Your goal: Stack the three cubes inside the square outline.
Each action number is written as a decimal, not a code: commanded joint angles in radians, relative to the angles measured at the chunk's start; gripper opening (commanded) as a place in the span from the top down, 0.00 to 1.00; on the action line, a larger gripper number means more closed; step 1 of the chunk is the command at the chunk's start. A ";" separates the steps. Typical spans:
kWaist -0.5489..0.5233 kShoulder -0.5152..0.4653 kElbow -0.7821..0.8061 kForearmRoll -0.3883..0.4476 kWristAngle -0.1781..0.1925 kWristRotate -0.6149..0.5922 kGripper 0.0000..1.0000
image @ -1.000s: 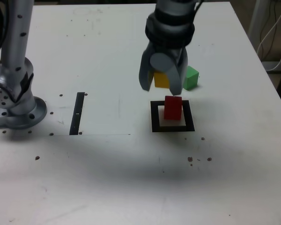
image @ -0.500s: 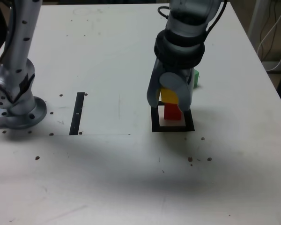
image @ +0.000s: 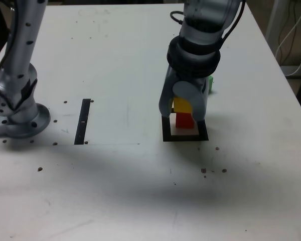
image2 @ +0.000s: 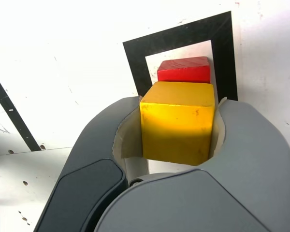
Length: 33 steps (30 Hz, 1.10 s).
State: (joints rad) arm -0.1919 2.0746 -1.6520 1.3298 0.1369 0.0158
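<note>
Currently gripping yellow cube [image2: 177,126] in gripper [image2: 177,128], hovering over red cube [image2: 184,70] inside square outline [image2: 226,63].

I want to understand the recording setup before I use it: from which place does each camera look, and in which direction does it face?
Exterior view: off the arm, looking down across the white table; it shows the arm's base, part of the arm and the gripper.
Wrist view: on the wrist, looking past the two gripper fingers toward the table; little else of the arm shows.
Shared: yellow cube, red cube, square outline, black strip.
</note>
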 commanded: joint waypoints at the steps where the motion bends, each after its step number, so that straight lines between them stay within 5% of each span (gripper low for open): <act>1: 0.004 0.008 0.006 -0.003 0.002 -0.001 0.66; 16: 0.006 0.021 0.018 -0.021 -0.002 0.020 0.05; 33: 0.006 -0.030 0.034 0.000 0.025 -0.020 0.01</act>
State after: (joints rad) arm -0.1874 2.0684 -1.6086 1.3207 0.1525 -0.0128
